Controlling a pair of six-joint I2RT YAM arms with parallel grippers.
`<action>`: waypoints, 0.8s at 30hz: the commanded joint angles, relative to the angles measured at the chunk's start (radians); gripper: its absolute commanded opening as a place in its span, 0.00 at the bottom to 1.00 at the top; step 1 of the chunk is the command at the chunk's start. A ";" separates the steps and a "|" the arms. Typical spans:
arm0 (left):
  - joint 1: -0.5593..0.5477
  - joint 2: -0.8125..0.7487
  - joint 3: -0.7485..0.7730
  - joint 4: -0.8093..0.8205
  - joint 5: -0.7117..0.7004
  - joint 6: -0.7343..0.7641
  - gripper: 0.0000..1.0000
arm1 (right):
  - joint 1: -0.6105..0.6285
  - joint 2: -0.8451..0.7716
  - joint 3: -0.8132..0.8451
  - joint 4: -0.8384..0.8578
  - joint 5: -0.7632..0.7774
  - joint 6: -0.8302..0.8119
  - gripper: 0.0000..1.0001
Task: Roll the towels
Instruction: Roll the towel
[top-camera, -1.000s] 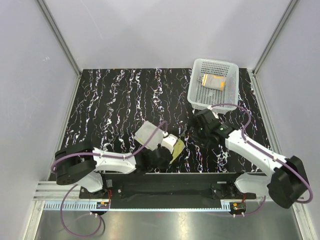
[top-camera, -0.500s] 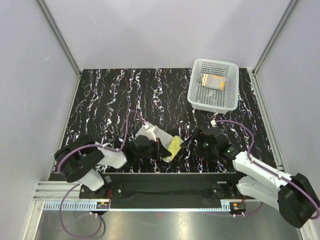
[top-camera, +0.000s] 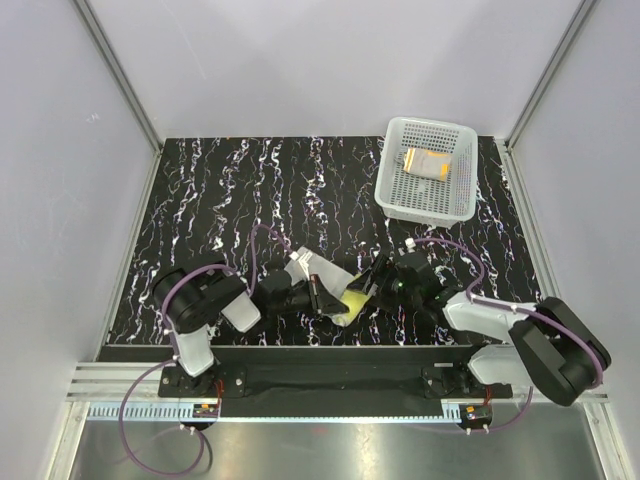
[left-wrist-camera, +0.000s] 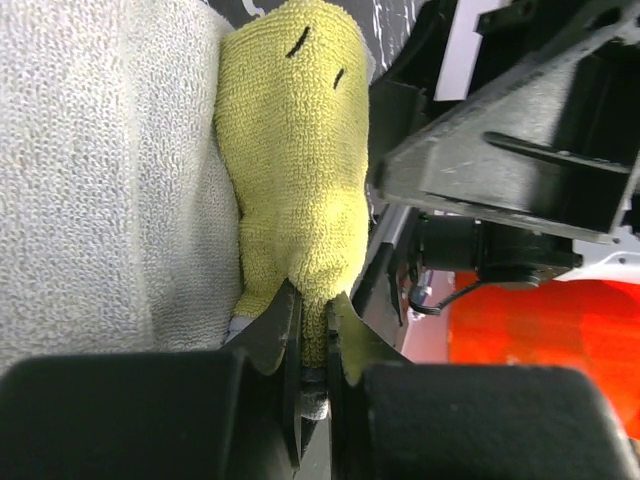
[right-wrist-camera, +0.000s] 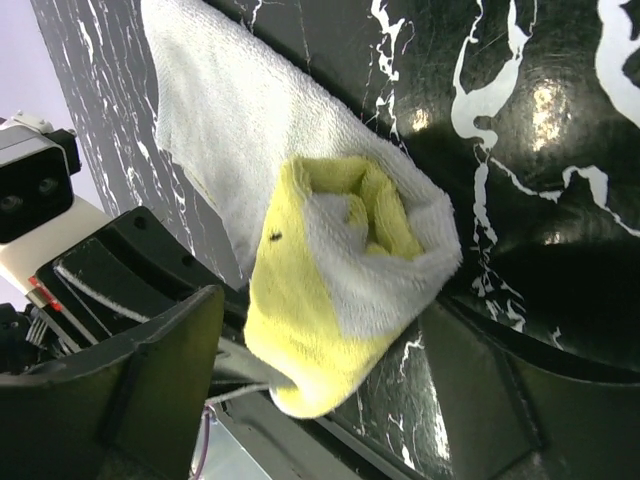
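Note:
The yellow towel (top-camera: 352, 300) lies near the table's front edge, partly rolled, with its grey-white reverse (top-camera: 303, 262) trailing to the far left. My left gripper (top-camera: 333, 298) is shut on the roll's yellow end (left-wrist-camera: 300, 180), the cloth pinched between its fingertips (left-wrist-camera: 315, 325). My right gripper (top-camera: 374, 283) stands open on the opposite side. Its two fingers straddle the rolled end (right-wrist-camera: 340, 300) without pressing it, one finger (right-wrist-camera: 130, 380) well apart from the cloth. The orange towel (top-camera: 425, 163) lies folded in the basket.
The white perforated basket (top-camera: 392, 205) stands at the back right of the black marbled table (top-camera: 220, 200). Both arms lie low and close together near the front rail (top-camera: 340, 355). Grey walls close in the left, right and far sides.
My right arm has swung from beside the basket down and left to the towel, and its jaws have narrowed slightly. My left arm has folded in, keeping hold of the towel's end.

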 joint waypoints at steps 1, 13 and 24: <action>0.014 0.038 0.034 0.153 0.074 -0.029 0.00 | 0.012 0.044 0.007 0.120 -0.018 0.010 0.84; 0.046 -0.042 0.100 -0.087 0.105 0.115 0.34 | 0.041 0.091 -0.010 0.133 0.003 0.043 0.33; -0.102 -0.590 0.192 -1.000 -0.602 0.538 0.67 | 0.048 0.068 0.157 -0.251 0.055 0.011 0.27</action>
